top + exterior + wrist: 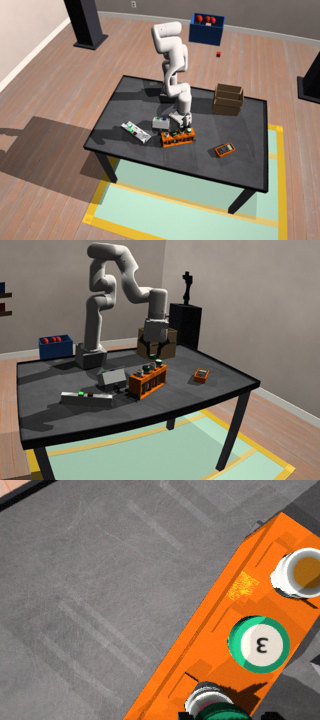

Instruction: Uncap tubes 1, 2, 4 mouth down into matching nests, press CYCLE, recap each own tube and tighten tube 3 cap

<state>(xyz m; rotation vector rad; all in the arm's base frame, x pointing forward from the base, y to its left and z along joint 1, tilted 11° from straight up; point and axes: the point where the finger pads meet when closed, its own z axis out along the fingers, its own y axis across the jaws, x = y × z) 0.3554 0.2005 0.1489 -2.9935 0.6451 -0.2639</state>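
The orange decapping station [178,140] [144,384] [210,630] stands at the table's middle. My gripper [182,125] [153,354] is shut on a green cap [153,356] [220,714] and holds it just above an uncapped tube [181,131] [153,365] [206,696]. Beside that tube the cap marked 3 [258,644] [174,133] sits on its tube. The end tube past it [300,572] [166,134] [139,372] is open, with amber liquid. The tube at the other end [189,129] [158,361] wears a green cap. The white cap tray [140,139] [98,400] holds one green cap [128,125], and its green lamp [130,129] [81,393] is lit.
The grey key housing [160,123] [111,378] stands between the tray and the station. A cardboard box [227,99] [156,345] stands at the table's back. An orange multimeter [224,149] [201,375] lies toward the front. A blue bin [206,29] is on the floor.
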